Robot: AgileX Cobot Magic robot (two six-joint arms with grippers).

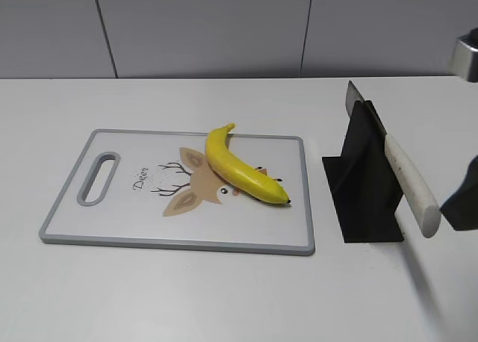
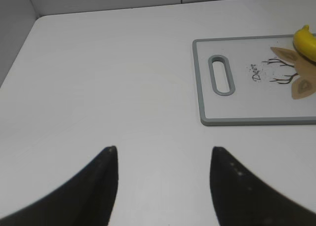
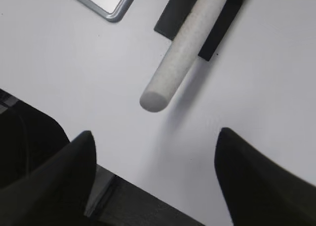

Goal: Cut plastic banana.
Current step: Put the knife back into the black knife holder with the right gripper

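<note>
The plastic banana [image 1: 243,170] lies on a white cutting board [image 1: 112,222] with a grey rim and a deer drawing; its end shows in the left wrist view [image 2: 306,42]. A knife with a white handle [image 1: 409,184] leans in a black holder [image 1: 364,185] to the right of the board. In the right wrist view the handle [image 3: 185,43] points toward my right gripper [image 3: 155,137], which is open, empty and a short way behind the handle's end. My left gripper [image 2: 163,149] is open and empty over bare table left of the board [image 2: 207,78].
The white table's front edge [image 3: 148,204] runs just under my right gripper. A dark part of the right arm [image 1: 463,200] shows at the exterior view's right edge. A grey wall stands behind the table.
</note>
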